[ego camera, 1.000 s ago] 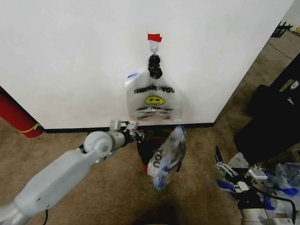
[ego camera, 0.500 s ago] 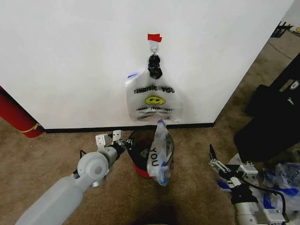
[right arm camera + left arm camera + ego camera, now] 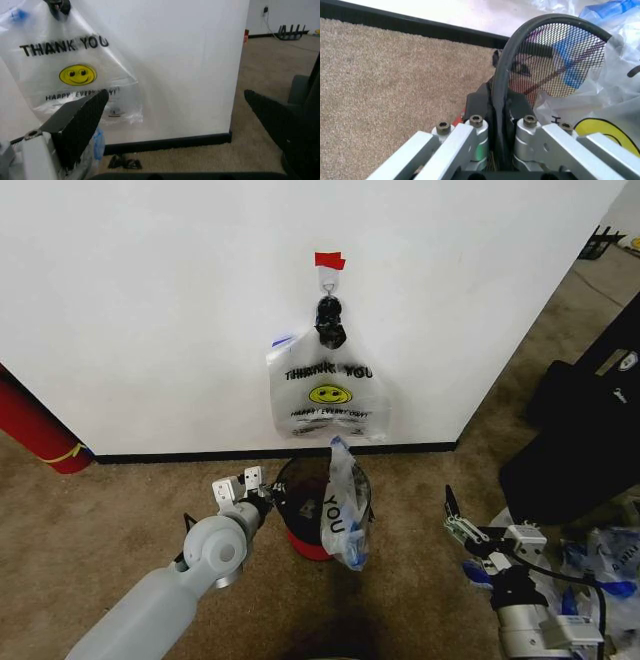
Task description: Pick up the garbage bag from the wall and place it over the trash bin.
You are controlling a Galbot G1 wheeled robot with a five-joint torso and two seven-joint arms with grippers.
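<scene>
Since a second ago the left arm has drawn back toward the robot, and the trash bin [image 3: 318, 515] has come with it, sliding a little away from the wall [image 3: 150, 300]. Another bag hangs on the wall hook above. The garbage bag [image 3: 343, 505] now droops over the bin's right rim rather than billowing in the air, partly draped but, I judge, not yet spread around the whole mouth. In the left wrist view the left gripper [image 3: 500, 125] has its fingers clenched on the bin's mesh rim. The right gripper [image 3: 462, 530] waits raised at the right over the carpet, fingers spread apart.
</scene>
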